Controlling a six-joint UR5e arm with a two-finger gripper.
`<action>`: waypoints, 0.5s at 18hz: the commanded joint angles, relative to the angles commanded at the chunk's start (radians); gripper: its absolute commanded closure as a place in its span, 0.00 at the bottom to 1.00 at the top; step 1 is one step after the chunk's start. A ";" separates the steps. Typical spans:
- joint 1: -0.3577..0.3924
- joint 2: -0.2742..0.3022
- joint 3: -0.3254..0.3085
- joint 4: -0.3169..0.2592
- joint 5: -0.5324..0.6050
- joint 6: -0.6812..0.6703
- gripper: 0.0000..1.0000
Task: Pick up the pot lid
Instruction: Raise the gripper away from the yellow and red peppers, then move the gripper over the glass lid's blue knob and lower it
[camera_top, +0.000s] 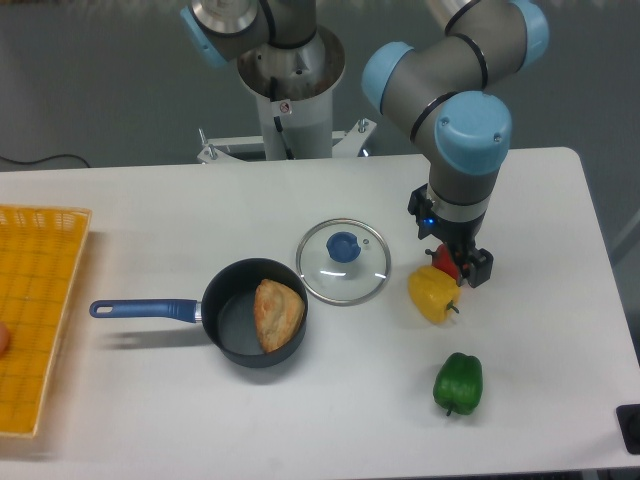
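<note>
Camera: spread claw (450, 243) near yellow pepper (432, 292), apart from glass lid (340, 282)

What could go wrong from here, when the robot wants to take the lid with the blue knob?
The open tool appears close to the yellow pepper and partly covers the red item; going down here might hit them.
The blue knob looks rounded, so an off-centre grip could slip.
The lid sits close beside the pan; a sideways pull could bump it.
</note>
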 joint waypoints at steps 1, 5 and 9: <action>0.000 0.000 -0.002 0.000 0.006 -0.003 0.00; -0.009 0.000 -0.025 0.009 -0.003 -0.047 0.00; -0.006 0.005 -0.093 0.017 -0.132 -0.100 0.00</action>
